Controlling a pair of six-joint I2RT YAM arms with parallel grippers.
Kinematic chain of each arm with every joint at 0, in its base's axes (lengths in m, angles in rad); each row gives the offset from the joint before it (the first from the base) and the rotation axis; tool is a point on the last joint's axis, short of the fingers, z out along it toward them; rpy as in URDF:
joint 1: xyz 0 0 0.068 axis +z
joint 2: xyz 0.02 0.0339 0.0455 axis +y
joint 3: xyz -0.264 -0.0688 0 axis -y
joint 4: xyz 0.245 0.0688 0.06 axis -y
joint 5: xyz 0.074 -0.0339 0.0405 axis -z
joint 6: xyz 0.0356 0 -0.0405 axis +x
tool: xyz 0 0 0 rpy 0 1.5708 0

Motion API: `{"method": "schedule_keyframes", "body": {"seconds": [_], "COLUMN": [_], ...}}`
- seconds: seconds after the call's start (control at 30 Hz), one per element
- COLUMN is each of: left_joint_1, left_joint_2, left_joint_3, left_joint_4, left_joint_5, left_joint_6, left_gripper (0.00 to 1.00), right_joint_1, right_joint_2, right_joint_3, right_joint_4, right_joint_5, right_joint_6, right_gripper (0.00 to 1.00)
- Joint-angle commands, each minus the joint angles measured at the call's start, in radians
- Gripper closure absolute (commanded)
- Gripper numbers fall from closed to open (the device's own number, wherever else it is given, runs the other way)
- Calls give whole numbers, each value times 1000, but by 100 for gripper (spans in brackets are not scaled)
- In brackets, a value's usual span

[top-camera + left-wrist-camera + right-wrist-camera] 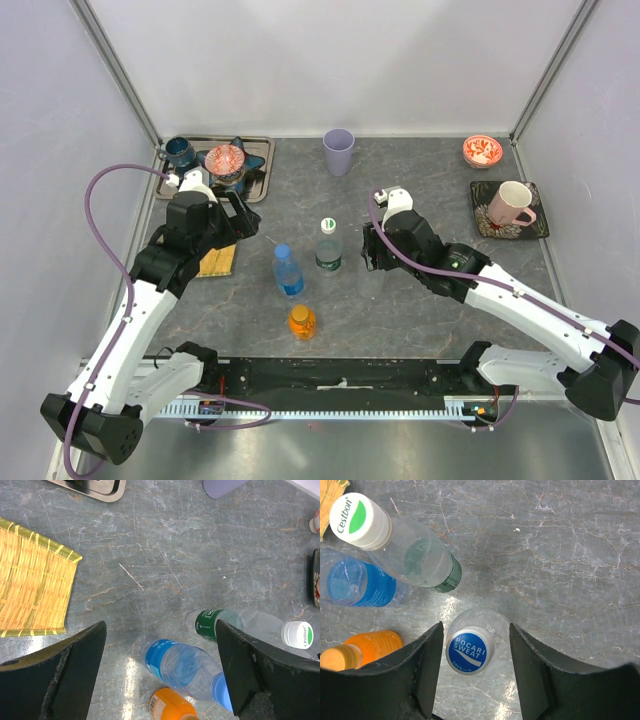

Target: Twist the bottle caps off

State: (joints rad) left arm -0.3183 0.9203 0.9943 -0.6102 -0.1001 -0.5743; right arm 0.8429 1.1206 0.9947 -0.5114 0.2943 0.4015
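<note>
While right gripper [475, 627] hangs over the plain clear bottle [481, 617], its fingers straddle the blue cap [469, 650], jaws partly closed, a gap showing on the right side, no clamp seen. Cap is on the bottle. Left gripper [161, 625] is wide apart, holding nothing, above bare table [200, 555] near a bamboo mat [30, 580]. Four bottles stand upright mid-table: green-label bottle [422, 557] with white-green cap [359, 519] far, blue-label bottle [357, 585] left, orange bottle [372, 644] with orange cap [337, 660] nearest. Purple cup [338, 150] is far, well apart.
</note>
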Motion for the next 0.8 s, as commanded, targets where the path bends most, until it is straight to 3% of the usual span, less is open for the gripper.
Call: {"method": "schedule_keyframes", "body": {"seconds": [0.0,0.13,0.3,0.5,0.53,0.57,0.6,0.63,0.77], "left_joint_1": [-1,-1,-1,-1,-1,-1,-1,-2,-2], "left_joint_2": [-11,-12,-8,8,12,14,15,15,95], "left_joint_3": [1,7,47,167,187,188,187,187,272], "left_joint_4": [33,33,33,92,110,171,206,245,395], "left_joint_5": [-10,-18,-47,-70,-56,-11,25,61,415], "left_joint_6": [30,31,39,59,62,67,82,88,139], "left_gripper": [4,4,5,5,5,5,5,5,5], "right_joint_1": [7,8,7,7,8,7,7,7,5], "right_joint_2": [-15,-25,-76,-127,-128,-127,-122,-119,-139], "right_joint_3": [-11,-16,36,258,321,350,379,431,464], "right_joint_4": [39,39,-2,-176,-218,-237,-252,-268,-170], "right_joint_5": [9,17,66,176,224,255,276,307,321], "right_joint_6": [11,13,19,3,5,10,10,10,-1], "right_gripper": [40,54,61,66,73,77,91,96,100]}}
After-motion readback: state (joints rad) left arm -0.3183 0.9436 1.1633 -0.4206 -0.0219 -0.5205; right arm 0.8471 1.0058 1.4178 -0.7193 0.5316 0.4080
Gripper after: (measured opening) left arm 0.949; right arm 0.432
